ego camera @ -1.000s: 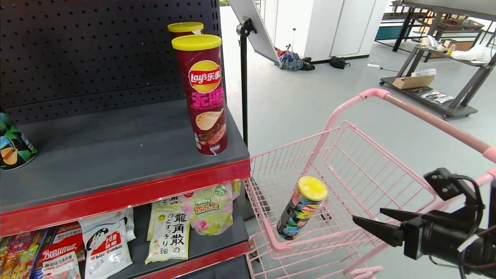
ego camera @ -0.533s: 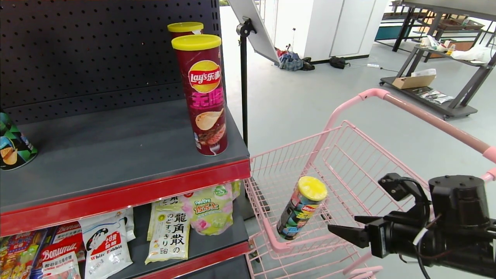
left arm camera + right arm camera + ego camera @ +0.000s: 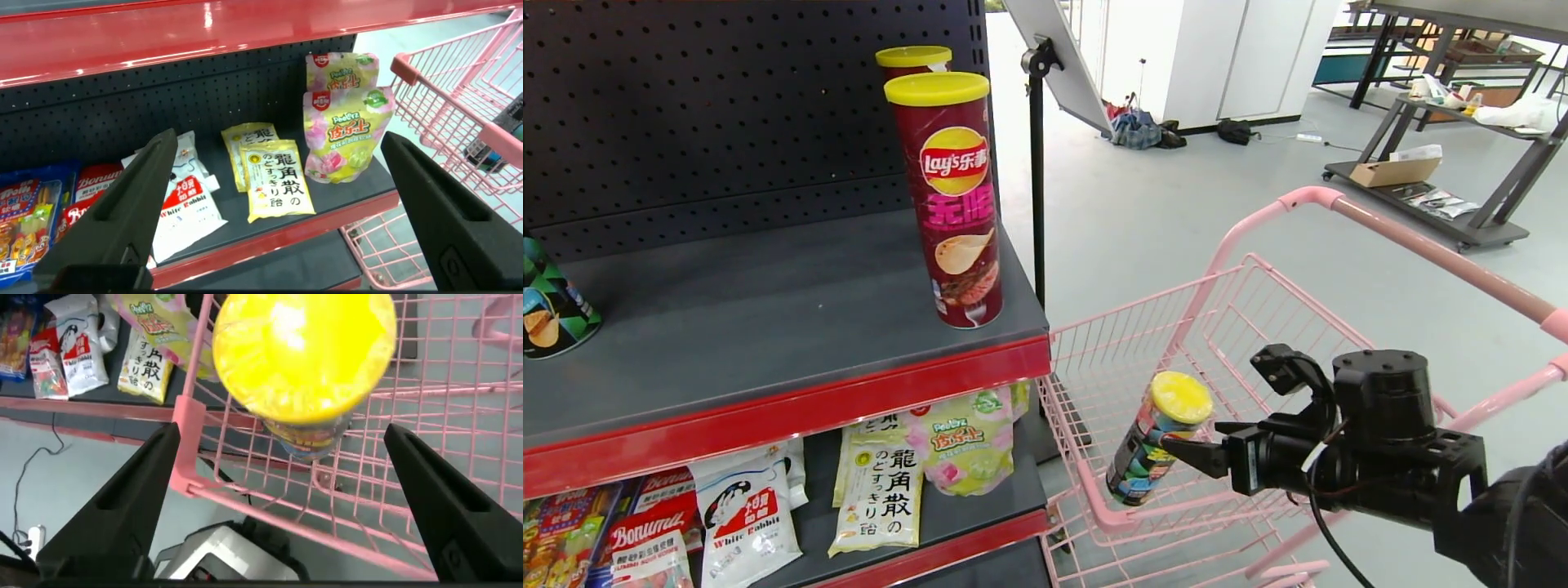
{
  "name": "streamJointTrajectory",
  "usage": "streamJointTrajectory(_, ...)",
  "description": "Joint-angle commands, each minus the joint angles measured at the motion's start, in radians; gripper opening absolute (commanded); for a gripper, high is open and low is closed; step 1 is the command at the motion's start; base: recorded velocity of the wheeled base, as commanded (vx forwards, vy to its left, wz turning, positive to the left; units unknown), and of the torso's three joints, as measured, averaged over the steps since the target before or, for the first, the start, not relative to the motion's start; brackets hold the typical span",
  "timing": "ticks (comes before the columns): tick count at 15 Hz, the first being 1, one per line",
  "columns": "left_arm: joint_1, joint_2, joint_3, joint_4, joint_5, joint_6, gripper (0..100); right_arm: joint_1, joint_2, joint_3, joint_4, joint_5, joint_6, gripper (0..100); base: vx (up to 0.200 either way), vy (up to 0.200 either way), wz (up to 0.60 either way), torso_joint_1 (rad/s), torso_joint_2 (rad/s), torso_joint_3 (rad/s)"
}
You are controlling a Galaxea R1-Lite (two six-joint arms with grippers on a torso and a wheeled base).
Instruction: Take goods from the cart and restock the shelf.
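Right gripper [image 3: 279,437] gapes wide, black fingers either side of the chip can's [image 3: 1147,453] glossy yellow lid, gripping nothing (the can leans in the pink wire cart [image 3: 1413,245]). Left gripper [image 3: 279,139], equally spread and empty, faces crinkly snack bags [image 3: 282,180]. Beyond, a maroon tube [image 3: 952,204] stands upright on the grey shelf [image 3: 768,310].

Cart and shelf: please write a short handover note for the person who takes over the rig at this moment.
Right end effector: open, at the chip can in the cart, not closed on it.
Left end effector: open, empty, facing snack bags on the lower shelf.
Done: two red cans stand on the upper shelf.
Left: grasp the chip can, lift it out, stand it on the upper shelf.
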Motion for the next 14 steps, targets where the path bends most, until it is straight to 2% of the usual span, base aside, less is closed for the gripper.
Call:
streamJointTrajectory(1, 0.0, 0.0, 0.0, 0.0, 0.0, 0.001, 100, 0.006, 0.075, -0.026, -0.011, 0.001, -0.001, 100, 0.0, 0.0, 0.0, 0.0, 0.0, 0.0)
streamJointTrajectory(10, 0.0, 0.0, 0.0, 0.0, 0.0, 0.002, 100, 0.023, 0.203, -0.205, -0.012, -0.001, 0.001, 100, 0.0, 0.0, 0.0, 0.0, 0.0, 0.0)
streamJointTrajectory(14, 0.0, 0.0, 0.0, 0.0, 0.0, 0.002, 100, 0.023, 0.23, -0.228, -0.014, -0.001, 0.001, 100, 0.0, 0.0, 0.0, 0.0, 0.0, 0.0)
